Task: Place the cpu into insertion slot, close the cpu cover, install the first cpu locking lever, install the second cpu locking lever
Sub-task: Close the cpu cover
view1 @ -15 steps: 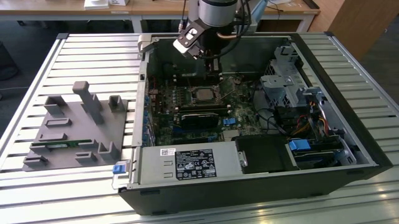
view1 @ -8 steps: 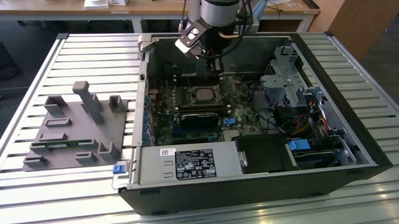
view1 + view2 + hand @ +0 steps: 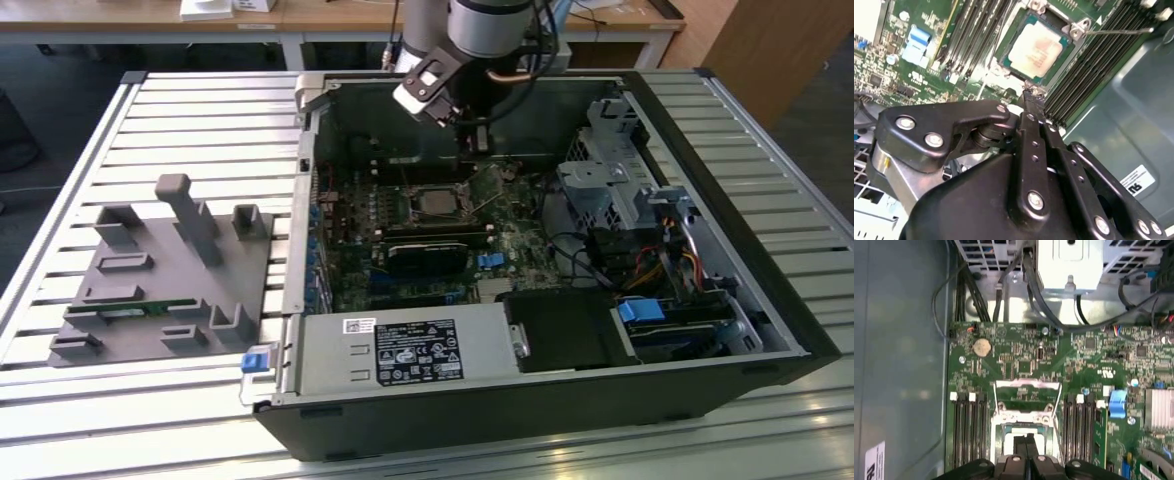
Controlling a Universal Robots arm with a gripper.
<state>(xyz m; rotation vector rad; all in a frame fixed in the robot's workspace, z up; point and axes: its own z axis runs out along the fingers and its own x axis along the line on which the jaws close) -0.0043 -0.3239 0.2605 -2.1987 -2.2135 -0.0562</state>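
Inside the open computer case [image 3: 561,410], laid on its side so the green circuit board [image 3: 1019,360] faces up to the arm, the insertion slot [image 3: 1081,27] is reachable from above. Its cpu cover [image 3: 1027,386] looks swung back off the socket — likely to leave the opening free — and the cpu [image 3: 1038,46] sits flat in it. A thin locking lever [image 3: 1119,31] appears unlatched. Over the socket's edge hangs the gripper [image 3: 1032,94], fingers drawn together, nothing visibly between them.
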